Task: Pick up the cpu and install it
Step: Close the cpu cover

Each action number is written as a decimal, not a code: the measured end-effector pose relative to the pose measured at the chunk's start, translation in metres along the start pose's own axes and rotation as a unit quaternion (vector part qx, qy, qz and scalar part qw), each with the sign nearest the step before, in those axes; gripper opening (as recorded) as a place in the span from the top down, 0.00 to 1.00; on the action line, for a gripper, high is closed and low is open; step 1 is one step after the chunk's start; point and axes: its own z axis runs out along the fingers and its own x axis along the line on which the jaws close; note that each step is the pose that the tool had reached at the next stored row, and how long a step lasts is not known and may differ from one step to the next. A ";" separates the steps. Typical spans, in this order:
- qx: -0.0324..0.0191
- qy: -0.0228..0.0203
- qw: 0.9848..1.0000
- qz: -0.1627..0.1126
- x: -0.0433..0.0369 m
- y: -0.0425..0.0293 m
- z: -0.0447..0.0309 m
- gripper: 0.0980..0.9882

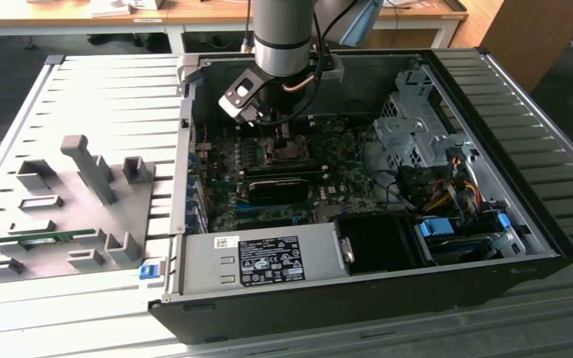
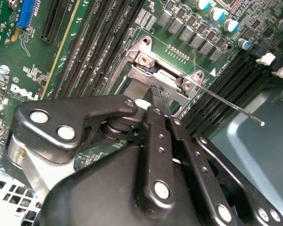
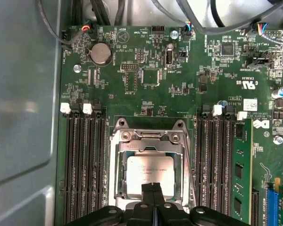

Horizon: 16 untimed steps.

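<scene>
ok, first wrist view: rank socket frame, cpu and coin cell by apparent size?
Largest to smallest:
1. socket frame: it surrounds the cpu.
2. cpu: it sits inside the frame.
3. coin cell: clearly the smallest.
All three lie on the same board, so nearness to the camera hardly skews the order.

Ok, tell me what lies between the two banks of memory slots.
In the first wrist view: the socket frame with the cpu inside it, and the end effector over the cpu.
</scene>
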 end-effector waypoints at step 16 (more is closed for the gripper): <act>0.000 0.000 1.000 0.000 -0.0003 -0.0043 0.0074 0.99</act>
